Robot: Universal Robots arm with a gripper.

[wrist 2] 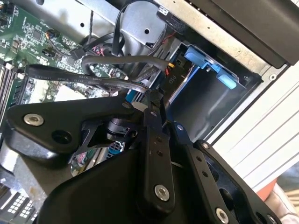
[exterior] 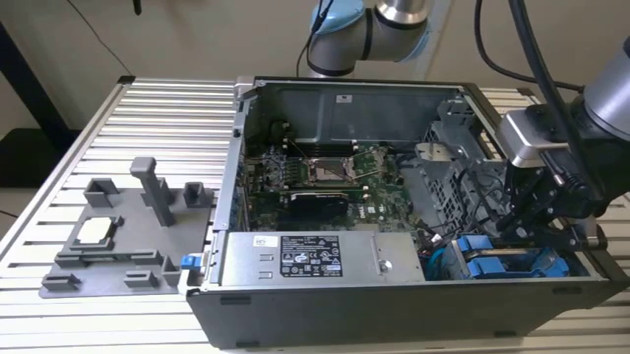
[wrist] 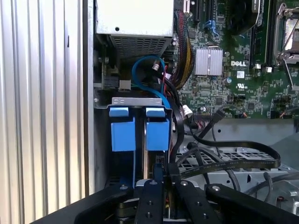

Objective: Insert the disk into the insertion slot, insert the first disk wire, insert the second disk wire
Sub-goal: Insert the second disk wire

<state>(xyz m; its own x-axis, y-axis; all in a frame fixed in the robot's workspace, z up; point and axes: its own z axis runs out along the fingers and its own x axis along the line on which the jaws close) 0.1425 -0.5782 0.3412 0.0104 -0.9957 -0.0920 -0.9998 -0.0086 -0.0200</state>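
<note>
Two blue carrier frames stand side by side in the insertion slot (wrist: 135, 101) of the grey drive cage, at the case's front corner on the exterior view's right. The disk (wrist: 157, 133) is seated there in its blue frame (exterior: 489, 264), next to a second blue frame (wrist: 123, 133). My gripper (wrist: 164, 173) reaches down into the cage (exterior: 529, 221) just behind that disk. Its fingers (wrist 2: 153, 112) are pressed close together on the end of a dark disk wire (wrist 2: 117, 83) that curves in from the motherboard side. The wire's plug is hidden between the fingertips.
The open case (exterior: 394, 310) lies on a slatted metal table (exterior: 147, 118). Inside are a green motherboard (exterior: 325, 173), a grey power-supply box (exterior: 305, 258), a blue cable loop (wrist: 147, 70) and loose black cables (wrist: 224, 154). A grey fixture block (exterior: 123, 236) sits on the exterior view's left.
</note>
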